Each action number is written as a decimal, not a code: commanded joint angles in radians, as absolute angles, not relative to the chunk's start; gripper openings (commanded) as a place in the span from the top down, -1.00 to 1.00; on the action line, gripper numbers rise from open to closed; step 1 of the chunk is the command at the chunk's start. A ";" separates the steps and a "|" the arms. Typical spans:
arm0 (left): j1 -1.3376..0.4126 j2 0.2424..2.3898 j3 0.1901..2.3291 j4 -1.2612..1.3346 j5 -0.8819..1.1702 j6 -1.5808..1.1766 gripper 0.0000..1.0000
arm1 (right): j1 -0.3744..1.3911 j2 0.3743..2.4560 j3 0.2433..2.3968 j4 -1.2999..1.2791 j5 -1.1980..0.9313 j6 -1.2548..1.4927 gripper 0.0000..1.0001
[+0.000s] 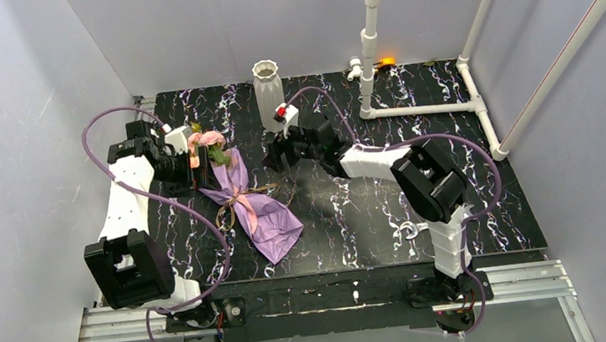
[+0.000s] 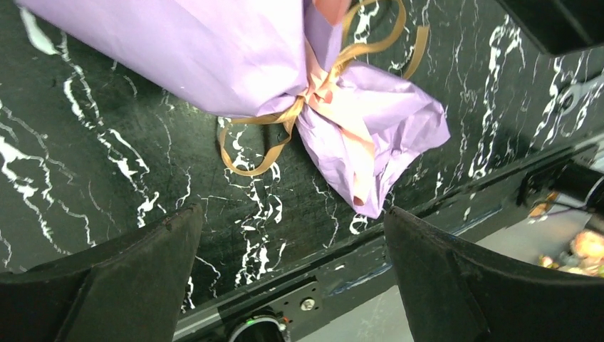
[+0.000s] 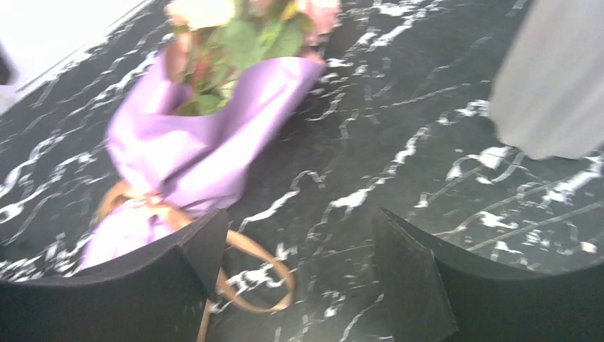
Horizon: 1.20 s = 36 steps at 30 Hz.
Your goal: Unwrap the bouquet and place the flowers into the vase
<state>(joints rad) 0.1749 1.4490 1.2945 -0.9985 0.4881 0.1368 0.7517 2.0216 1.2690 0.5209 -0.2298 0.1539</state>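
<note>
The bouquet (image 1: 245, 195) lies on the black marbled table, wrapped in purple paper (image 2: 214, 50) and tied with tan ribbon (image 2: 249, 153). Its flowers (image 1: 209, 139), pink roses with green leaves, poke out at the far end. My left gripper (image 1: 197, 166) sits beside the flower heads, jaws wide open (image 2: 292, 217) and empty. My right gripper (image 1: 275, 153) hovers just right of the bouquet, open (image 3: 299, 224), with a ribbon loop (image 3: 274, 263) lying on the table between its fingers, near the left one. The white ribbed vase (image 1: 268, 92) stands upright behind the right gripper and shows blurred (image 3: 552, 78) in the right wrist view.
A white pipe frame (image 1: 424, 110) runs along the back right of the table, with a pipe post (image 1: 369, 39) rising beside the vase. Grey walls close in the left, back and right. The table's front edge (image 2: 370, 235) lies close to the paper's tail.
</note>
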 commanded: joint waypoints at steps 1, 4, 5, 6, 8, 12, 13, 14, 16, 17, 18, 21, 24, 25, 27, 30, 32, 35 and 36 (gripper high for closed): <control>0.180 1.331 1.203 -0.971 0.618 0.343 -0.99 | 0.759 1.989 1.320 0.289 -0.471 0.161 -0.60; 0.180 1.245 1.113 -0.898 0.656 0.421 -0.99 | 0.768 2.017 1.361 0.219 -0.532 0.181 -0.56; 0.180 1.223 1.085 -0.883 0.681 0.450 -0.99 | 0.772 2.034 1.381 0.194 -0.550 0.186 -0.53; 0.180 1.201 1.062 -0.876 0.701 0.478 -0.99 | 0.778 2.049 1.399 0.167 -0.566 0.192 -0.51; 0.179 1.175 1.026 -0.868 0.724 0.517 -0.94 | 0.791 2.086 1.432 0.121 -0.593 0.186 -0.44; 0.179 1.168 1.000 -0.866 0.721 0.558 -0.85 | 0.802 2.105 1.438 0.077 -0.617 0.174 -0.17; 0.179 1.165 0.995 -0.868 0.727 0.580 -0.82 | 0.803 2.100 1.425 0.067 -0.620 0.170 -0.11; 0.179 1.159 0.989 -0.867 0.732 0.603 -0.80 | 0.802 2.093 1.409 0.058 -0.623 0.168 -0.03; 0.179 1.153 0.979 -0.868 0.736 0.646 -0.72 | 0.803 2.074 1.367 0.037 -0.636 0.158 0.13; 0.179 1.154 0.976 -0.869 0.738 0.666 -0.67 | 0.802 2.063 1.340 0.028 -0.644 0.151 0.19; 0.179 1.154 0.973 -0.870 0.738 0.685 -0.60 | 0.802 2.049 1.313 0.023 -0.653 0.146 0.26; 0.179 1.159 0.967 -0.880 0.744 0.750 -0.44 | 0.802 1.997 1.226 0.019 -0.658 0.137 0.35; 0.177 1.173 0.954 -0.908 0.739 0.846 -0.28 | 0.803 1.936 1.151 0.021 -0.654 0.119 0.36; 0.178 1.180 0.950 -0.911 0.729 0.863 -0.20 | 0.802 1.917 1.129 0.020 -0.656 0.111 0.37; 0.179 1.202 0.948 -0.922 0.716 0.890 -0.06 | 0.802 1.877 1.099 0.016 -0.665 0.090 0.38; 0.179 1.250 0.968 -0.929 0.713 0.905 0.12 | 0.800 1.842 1.092 0.002 -0.665 0.057 0.38; 0.178 1.295 0.994 -0.927 0.723 0.897 0.16 | 0.795 1.830 1.120 -0.033 -0.661 0.043 0.29; 0.179 1.361 1.020 -0.844 0.704 0.829 0.15 | 0.788 1.830 1.175 -0.038 -0.658 0.057 0.02; 0.179 1.379 1.025 -0.806 0.693 0.813 0.14 | 0.788 1.835 1.196 -0.035 -0.660 0.065 -0.01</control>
<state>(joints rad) 0.1749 1.3300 0.9779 -0.8848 0.6964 0.8494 0.7986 1.8706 1.1099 -0.0303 -0.6483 0.0753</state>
